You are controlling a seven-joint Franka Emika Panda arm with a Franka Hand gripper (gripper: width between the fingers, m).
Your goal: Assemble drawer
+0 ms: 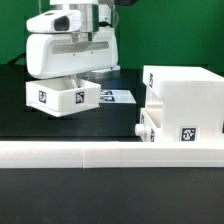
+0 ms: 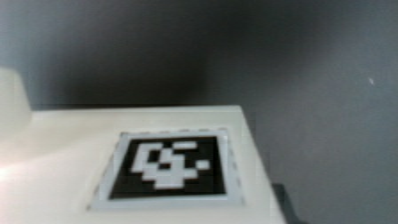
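The small white tray with a marker tag on its front hangs slightly tilted under my gripper at the exterior view's left. The fingers reach down onto its wall and look shut on it. In the wrist view the tray's white face and its tag sit in the lower part of the picture, very close up; my fingertips do not show clearly there. The big white casing stands at the exterior view's right. A second small knobbed tray sits at the casing's lower left side.
The long low white wall runs across the front. The marker board lies flat on the black table between the held tray and the casing.
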